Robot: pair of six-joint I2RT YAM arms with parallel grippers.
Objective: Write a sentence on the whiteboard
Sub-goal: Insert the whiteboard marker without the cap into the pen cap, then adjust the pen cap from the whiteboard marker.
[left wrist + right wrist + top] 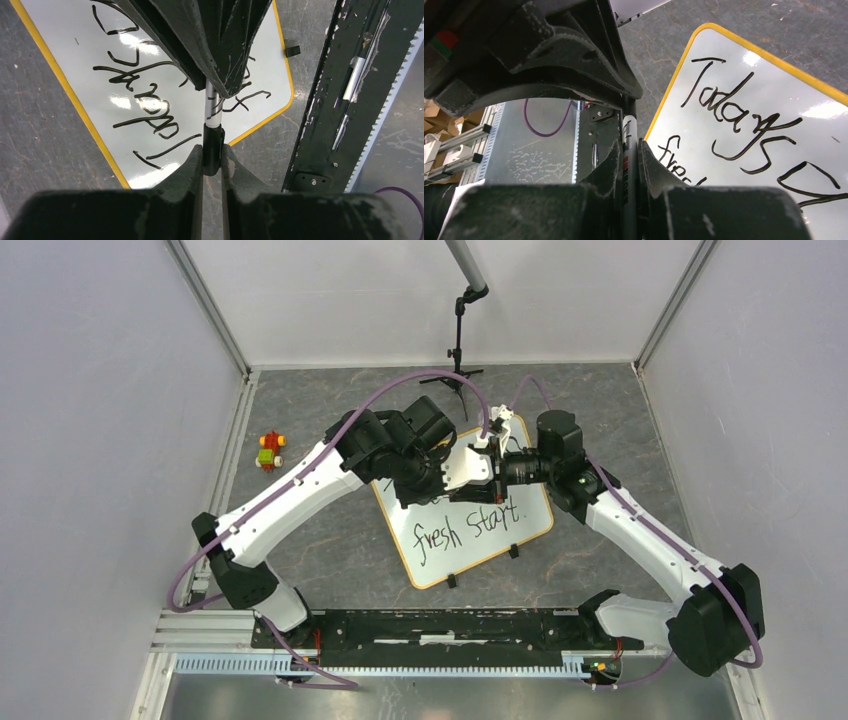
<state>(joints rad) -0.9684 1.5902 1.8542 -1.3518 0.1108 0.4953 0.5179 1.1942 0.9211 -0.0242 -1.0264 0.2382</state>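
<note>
The whiteboard lies tilted on the grey table, yellow-rimmed, with the sentence in black script; "fresh start" reads on its lower line. Both grippers meet tip to tip above the board's upper half. My left gripper is shut on the black cap of a marker, and the white barrel runs straight from that cap into the right gripper's fingers. My right gripper is shut on the marker barrel. "Today" shows on the whiteboard beside it. No gap shows between cap and barrel.
A small red, yellow and green toy lies at the far left of the table. A black stand rises behind the board. The black mounting rail runs along the near edge. Grey walls close in both sides.
</note>
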